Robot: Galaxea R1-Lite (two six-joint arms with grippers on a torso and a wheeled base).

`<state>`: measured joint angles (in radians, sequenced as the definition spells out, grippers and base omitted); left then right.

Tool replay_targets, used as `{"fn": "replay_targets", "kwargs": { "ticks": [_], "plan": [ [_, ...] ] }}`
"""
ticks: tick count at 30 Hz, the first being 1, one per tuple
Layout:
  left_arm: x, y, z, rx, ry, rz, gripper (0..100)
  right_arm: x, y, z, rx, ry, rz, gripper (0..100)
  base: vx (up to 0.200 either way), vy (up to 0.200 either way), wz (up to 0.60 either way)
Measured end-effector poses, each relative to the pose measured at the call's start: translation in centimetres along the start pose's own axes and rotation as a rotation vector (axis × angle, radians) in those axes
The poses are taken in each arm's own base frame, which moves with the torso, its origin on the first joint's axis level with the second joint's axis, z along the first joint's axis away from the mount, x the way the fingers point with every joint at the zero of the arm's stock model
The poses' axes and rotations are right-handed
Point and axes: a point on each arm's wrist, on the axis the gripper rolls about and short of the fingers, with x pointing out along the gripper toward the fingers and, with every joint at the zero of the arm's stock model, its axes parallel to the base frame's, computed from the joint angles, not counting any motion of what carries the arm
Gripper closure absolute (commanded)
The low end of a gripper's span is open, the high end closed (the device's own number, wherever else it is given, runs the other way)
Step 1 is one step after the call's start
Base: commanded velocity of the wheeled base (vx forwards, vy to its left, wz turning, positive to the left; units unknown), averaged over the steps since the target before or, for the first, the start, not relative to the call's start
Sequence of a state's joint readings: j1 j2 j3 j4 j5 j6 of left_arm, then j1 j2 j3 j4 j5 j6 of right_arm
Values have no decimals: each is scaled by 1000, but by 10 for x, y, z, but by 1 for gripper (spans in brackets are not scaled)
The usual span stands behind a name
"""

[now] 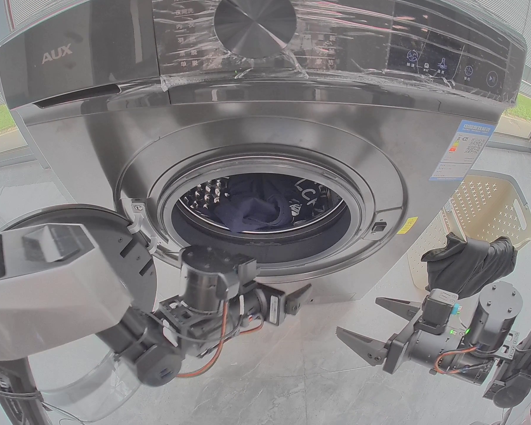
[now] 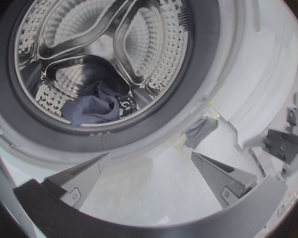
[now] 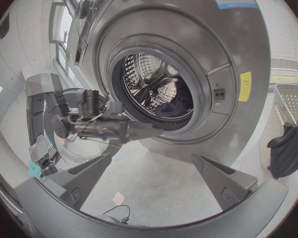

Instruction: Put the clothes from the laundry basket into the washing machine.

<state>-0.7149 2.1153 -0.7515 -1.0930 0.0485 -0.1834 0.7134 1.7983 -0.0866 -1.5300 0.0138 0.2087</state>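
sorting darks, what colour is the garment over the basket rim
Black; the garment shows best in head view.

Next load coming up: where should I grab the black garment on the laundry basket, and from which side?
Pinch the raised fold of the black garment where it crests the laundry basket rim, coming from above with the right end effector; cloth stands clear there.

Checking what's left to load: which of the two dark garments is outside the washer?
The black cloth garment draped over the rim of the cream perforated plastic laundry basket. The navy cloth garment already lies inside the steel drum.
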Motion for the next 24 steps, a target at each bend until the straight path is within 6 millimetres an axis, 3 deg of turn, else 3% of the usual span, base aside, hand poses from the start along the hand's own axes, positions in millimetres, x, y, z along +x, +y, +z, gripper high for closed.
{"fn": "replay_targets", "kwargs": {
  "ticks": [4,13,17,24],
  "plan": [
    [-46,-12,-1,20,12,-41,0,-16,0,6,6,-24,-35,0,-150,0,0],
    [-142,-19,22,54,-120,-70,0,-61,-7,24,-3,-79,-131,0,-200,0,0],
    [-176,-12,22,58,-159,-57,0,-81,-14,27,-6,-77,-203,0,-200,0,0],
    [-217,6,20,40,-234,2,0,-113,-23,33,-17,-131,-316,0,-200,0,0]
  ]
}}
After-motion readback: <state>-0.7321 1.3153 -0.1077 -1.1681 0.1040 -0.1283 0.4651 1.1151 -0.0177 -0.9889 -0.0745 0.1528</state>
